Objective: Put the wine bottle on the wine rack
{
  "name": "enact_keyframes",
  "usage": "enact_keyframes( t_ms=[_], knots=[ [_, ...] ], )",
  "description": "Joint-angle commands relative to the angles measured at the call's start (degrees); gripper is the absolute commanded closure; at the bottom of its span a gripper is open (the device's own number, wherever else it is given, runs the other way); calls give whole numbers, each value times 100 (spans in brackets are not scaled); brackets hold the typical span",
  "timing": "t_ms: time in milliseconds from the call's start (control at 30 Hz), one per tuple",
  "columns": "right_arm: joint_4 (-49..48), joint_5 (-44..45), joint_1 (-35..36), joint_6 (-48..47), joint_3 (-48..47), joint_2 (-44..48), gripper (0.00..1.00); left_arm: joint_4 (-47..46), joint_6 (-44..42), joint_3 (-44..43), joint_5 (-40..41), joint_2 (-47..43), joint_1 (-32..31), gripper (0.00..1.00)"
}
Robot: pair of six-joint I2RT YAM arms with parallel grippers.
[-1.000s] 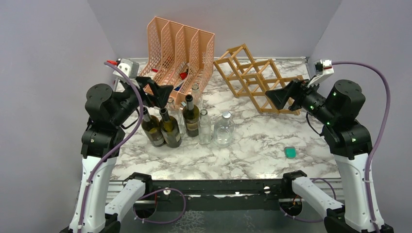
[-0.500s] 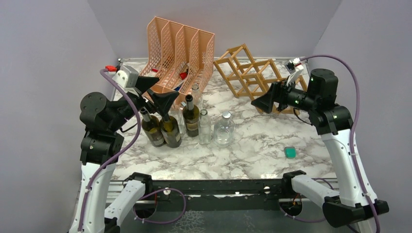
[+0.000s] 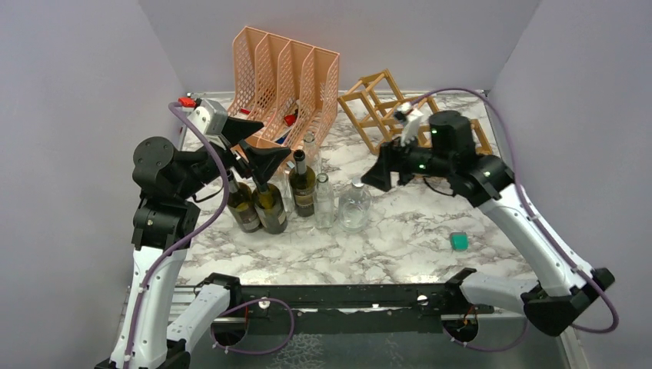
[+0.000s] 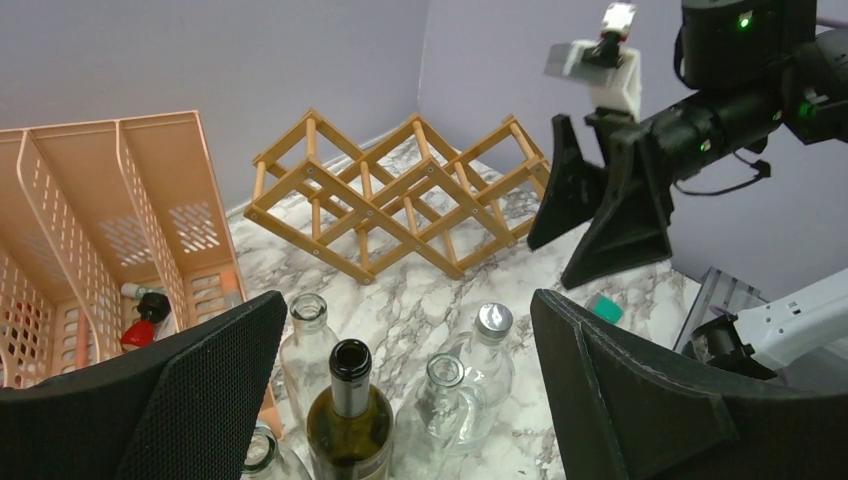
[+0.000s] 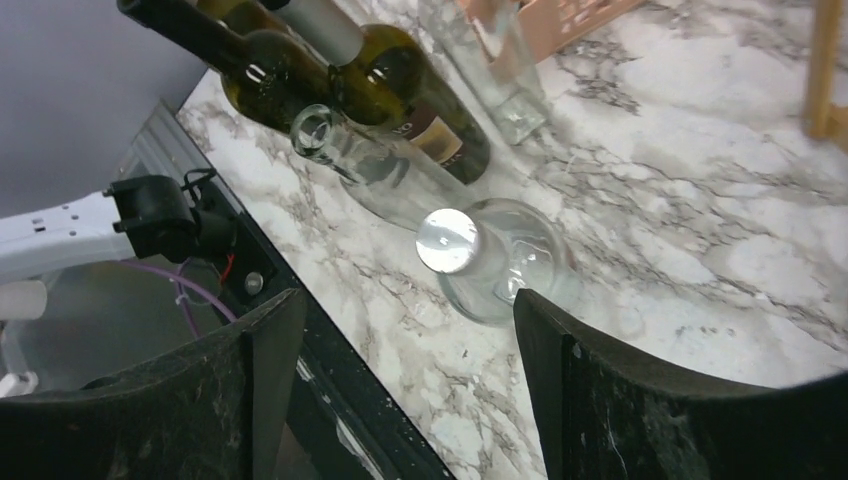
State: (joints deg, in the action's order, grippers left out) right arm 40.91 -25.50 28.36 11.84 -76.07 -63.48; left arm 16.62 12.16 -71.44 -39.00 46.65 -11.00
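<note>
Right gripper (image 3: 378, 178): swung left from the right edge, now above the clear round bottle (image 3: 355, 206); jaws wide, holding nothing. Left gripper (image 3: 257, 146): wide, unladen, over upright wine bottle (image 3: 302, 184), left of centre. Wine rack (image 3: 382, 104): far right.

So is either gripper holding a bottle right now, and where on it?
Nothing is held. The left gripper and the right gripper both hang open above the bottles, touching none.
</note>
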Motion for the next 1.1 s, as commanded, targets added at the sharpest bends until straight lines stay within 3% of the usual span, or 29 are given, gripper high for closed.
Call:
enact_keyframes(
  t_ms=[0,200,667,1067],
  knots=[
    [-394,1144,1084,-17,-342,-572,22,-211,91,1,-59,14,-33,1],
    [-795,1785,2162,-362,-725,-1381,23,-195,111,20,229,-45,-33,1],
    [-1702,1853,2457,-881,-587,-2082,32,-200,285,146,191,-49,-33,1],
    [-1700,1879,2514,-1094,-391,-2161,46,-192,367,137,-123,-11,-33,1]
  ],
)
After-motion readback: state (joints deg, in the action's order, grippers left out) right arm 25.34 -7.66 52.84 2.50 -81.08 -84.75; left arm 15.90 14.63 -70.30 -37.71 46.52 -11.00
